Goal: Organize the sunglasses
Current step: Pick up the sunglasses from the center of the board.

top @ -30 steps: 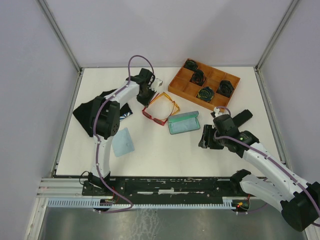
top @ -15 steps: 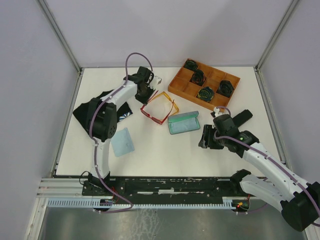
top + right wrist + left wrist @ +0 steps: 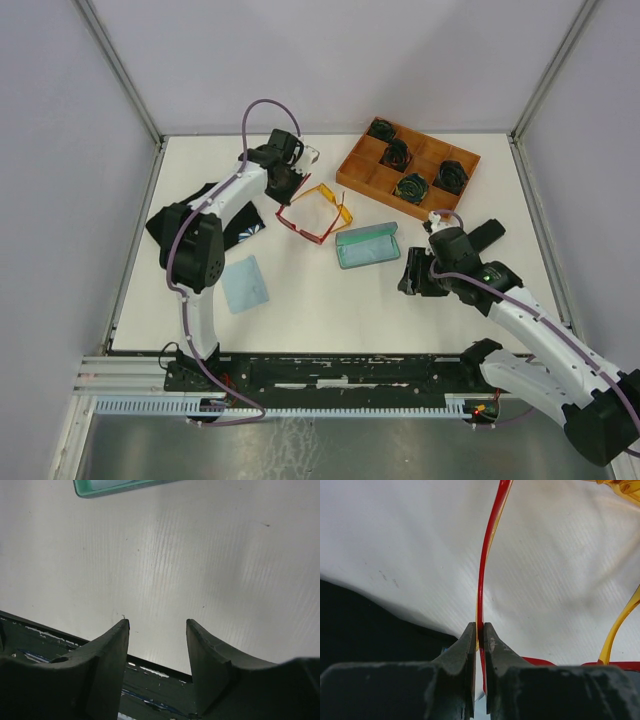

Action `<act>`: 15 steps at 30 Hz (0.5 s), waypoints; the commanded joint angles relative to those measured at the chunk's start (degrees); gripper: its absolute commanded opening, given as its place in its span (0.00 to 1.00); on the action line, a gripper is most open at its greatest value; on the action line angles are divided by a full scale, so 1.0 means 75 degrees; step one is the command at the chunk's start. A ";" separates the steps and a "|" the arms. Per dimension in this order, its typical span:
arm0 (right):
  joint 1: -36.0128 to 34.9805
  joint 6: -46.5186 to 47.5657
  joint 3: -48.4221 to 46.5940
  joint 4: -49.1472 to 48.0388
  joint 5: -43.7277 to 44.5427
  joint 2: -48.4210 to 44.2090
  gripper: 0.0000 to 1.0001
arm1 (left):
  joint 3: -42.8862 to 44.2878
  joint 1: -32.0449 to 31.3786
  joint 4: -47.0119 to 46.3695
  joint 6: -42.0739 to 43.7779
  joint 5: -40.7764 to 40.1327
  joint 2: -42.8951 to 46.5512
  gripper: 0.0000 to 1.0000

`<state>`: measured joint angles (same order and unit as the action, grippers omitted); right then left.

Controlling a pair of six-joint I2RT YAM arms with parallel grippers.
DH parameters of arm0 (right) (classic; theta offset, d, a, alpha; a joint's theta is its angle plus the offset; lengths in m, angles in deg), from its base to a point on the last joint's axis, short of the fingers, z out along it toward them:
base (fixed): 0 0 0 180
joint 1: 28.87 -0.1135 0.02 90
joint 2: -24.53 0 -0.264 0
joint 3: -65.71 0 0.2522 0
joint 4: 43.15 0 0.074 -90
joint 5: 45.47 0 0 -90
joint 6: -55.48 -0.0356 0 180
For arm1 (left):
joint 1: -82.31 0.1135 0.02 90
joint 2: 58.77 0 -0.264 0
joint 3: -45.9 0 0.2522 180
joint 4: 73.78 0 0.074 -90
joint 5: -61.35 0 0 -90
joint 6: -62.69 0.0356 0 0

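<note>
At far-left bench [image 3: 320, 300], left hand [image 3: 478, 630] has clamped the red sunglasses [image 3: 303, 226] by a temple, tugging them slightly from beside the orange-yellow sunglasses; pick-up looks underway. Right hand [image 3: 157, 630] open, empty.

Open table [image 3: 330, 295] lies between cloth [image 3: 245, 284] and right end effector [image 3: 408, 275]; tray [image 3: 363, 172] crowds the far right.

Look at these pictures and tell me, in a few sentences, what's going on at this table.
The left claw is pinched shut on a thin side arm of the red sunglasses, toward the far left of the table, right beside the orange-yellow sunglasses. The right claw hangs open over bare table near the front, holding nothing. A teal case lies between the two arms.
</note>
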<state>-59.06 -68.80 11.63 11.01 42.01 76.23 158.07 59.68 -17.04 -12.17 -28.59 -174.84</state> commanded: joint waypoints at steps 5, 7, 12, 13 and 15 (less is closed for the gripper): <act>0.0043 0.0124 -0.0264 -0.0031 0.0161 -0.0184 0.58 | -0.0739 -0.0071 -0.1108 -0.0395 0.0118 0.0203 0.12; 0.0040 0.0130 -0.0250 -0.0025 0.0161 -0.0179 0.58 | -0.0964 -0.0066 -0.1377 -0.0470 0.0122 0.0278 0.11; 0.0038 0.0153 -0.0233 -0.0024 0.0149 -0.0156 0.58 | -0.1429 -0.0093 -0.1701 -0.0591 0.0112 0.0557 0.11; 0.0040 0.0150 -0.0227 -0.0035 0.0143 -0.0157 0.58 | -0.1495 -0.0121 -0.1700 -0.0622 -0.0042 0.0605 0.11; 0.0035 0.0154 -0.0232 -0.0039 0.0117 -0.0144 0.58 | -0.1638 -0.0159 -0.1711 -0.0772 -0.0453 0.0697 0.11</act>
<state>-59.06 -68.65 11.63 11.84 42.07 75.84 146.92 59.18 -26.20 -14.31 -28.77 -174.71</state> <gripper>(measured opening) 0.580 0.136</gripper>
